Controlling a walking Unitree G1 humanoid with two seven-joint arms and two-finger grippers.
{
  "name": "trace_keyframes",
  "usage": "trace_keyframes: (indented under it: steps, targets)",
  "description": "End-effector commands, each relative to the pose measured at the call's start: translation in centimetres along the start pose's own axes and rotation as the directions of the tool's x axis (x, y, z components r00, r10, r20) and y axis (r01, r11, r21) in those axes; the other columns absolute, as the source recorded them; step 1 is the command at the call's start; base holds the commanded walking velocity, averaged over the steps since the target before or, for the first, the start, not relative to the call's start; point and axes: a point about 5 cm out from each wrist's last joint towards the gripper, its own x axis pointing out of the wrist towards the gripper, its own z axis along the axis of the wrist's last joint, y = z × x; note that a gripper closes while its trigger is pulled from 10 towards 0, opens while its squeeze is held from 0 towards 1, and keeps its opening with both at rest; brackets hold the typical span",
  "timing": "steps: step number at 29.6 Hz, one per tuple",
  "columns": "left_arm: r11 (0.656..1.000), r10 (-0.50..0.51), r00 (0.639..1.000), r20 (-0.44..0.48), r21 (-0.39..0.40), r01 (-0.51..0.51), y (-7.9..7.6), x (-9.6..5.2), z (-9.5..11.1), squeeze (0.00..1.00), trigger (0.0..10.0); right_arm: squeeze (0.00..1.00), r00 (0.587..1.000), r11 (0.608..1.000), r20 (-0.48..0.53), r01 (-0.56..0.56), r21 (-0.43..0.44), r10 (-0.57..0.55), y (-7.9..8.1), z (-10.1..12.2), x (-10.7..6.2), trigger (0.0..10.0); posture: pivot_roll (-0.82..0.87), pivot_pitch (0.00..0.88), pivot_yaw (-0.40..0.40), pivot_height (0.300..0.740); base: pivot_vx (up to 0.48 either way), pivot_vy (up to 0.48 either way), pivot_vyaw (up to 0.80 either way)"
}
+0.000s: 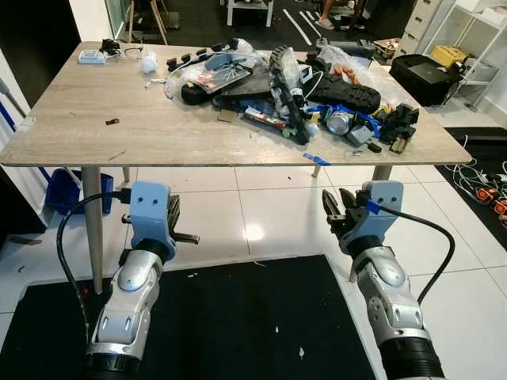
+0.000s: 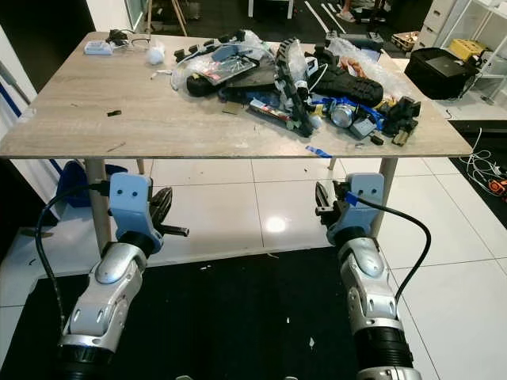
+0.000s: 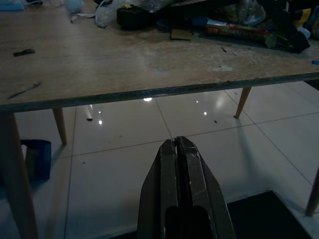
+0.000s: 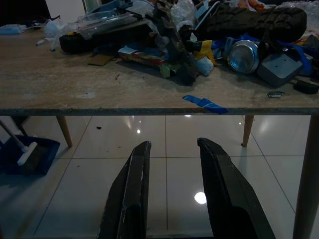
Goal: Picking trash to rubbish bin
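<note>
White floor tiles (image 1: 261, 206) and a black mat (image 1: 238, 324) are spreading out beneath a wide wooden table (image 1: 158, 127) that is taking up most of the scene ahead of the robot. Across the far right half of the tabletop a big heap of trash (image 1: 293, 79) is lying: a long black rubber piece (image 1: 348, 91), clear plastic bags (image 1: 206, 75), a flat carton (image 4: 144, 57), a dented can (image 4: 242, 56) and a strip of blue tape (image 4: 204, 103) right at the near edge.

Both grippers are held a little above the height of the table top, in front of its edge. The left gripper (image 3: 178, 149) is sitting with its fingers pressed together, holding nothing. The right gripper (image 4: 172, 149) is holding its fingers apart by a moderate gap, also carrying nothing.

What the coming reach seems to depend on is distance and side: the trash is lying beyond both sets of fingers, and mostly toward the robot's right, so the right gripper looks the nearer one. The carton's long axis is running roughly along the table edge.

No bin is clearly identifiable; a blue dustpan-like thing (image 4: 27, 154) is resting on the floor under the table. Many items in the heap are overlapping and are hard to tell apart, and the wrist views are dim.
</note>
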Motion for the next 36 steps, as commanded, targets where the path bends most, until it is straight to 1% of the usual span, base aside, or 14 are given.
trace_keyframes:
  steps: [1,10,20,36]
  targets:
    - [1.0,-0.003,1.0,-0.009,0.024,0.003,0.03,-0.16,-0.29,0.0,10.0,0.0,1.0,1.0,-0.026,0.015,-0.003,-0.015,-0.33,-0.53,-0.32,10.0,0.01,0.132,-0.026,0.74,0.0,0.0,0.0]
    - [1.0,0.014,0.999,0.033,0.01,-0.014,0.25,0.05,0.47,0.0,10.0,0.0,1.0,1.0,-0.009,0.02,0.005,-0.02,-0.31,-0.14,-0.14,10.0,0.01,0.127,-0.027,0.74,0.0,0.0,0.0]
    - [1.0,0.009,0.999,0.044,0.006,-0.009,0.07,-0.01,0.56,0.0,10.0,0.0,1.0,1.0,0.001,0.01,0.005,-0.01,-0.2,0.2,0.07,10.0,0.01,0.124,-0.029,0.74,0.0,0.0,0.0]
    - [1.0,0.009,0.999,0.052,0.002,-0.009,0.02,0.02,0.67,0.0,10.0,0.0,1.0,1.0,0.006,0.012,0.003,-0.012,-0.27,0.37,0.17,10.0,0.01,0.134,-0.031,0.74,0.301,0.0,0.0]
